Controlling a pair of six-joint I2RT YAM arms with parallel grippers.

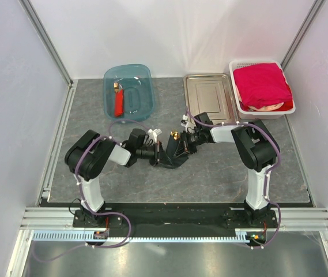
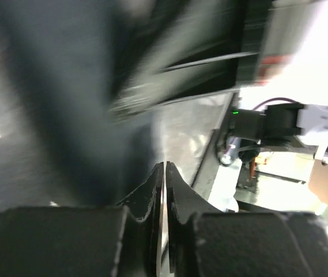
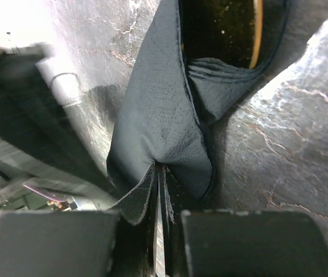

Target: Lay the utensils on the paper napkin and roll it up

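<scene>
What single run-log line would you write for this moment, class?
stage: wrapping | left end effector: shut, contents unclear | right end effector: shut on paper napkin | utensil: inside napkin fold

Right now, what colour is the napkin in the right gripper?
The paper napkin is plain black, finely dimpled. Right wrist view shows it best.

Matt, dimpled black paper napkin (image 3: 164, 115); glossy steel tray (image 1: 210, 99); translucent blue plastic tub (image 1: 142, 95).

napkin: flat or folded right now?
Folded. Right wrist view: the paper napkin is bunched into a pocket, its lower edge pinched in the right gripper, with a gold utensil edge showing inside.
</scene>
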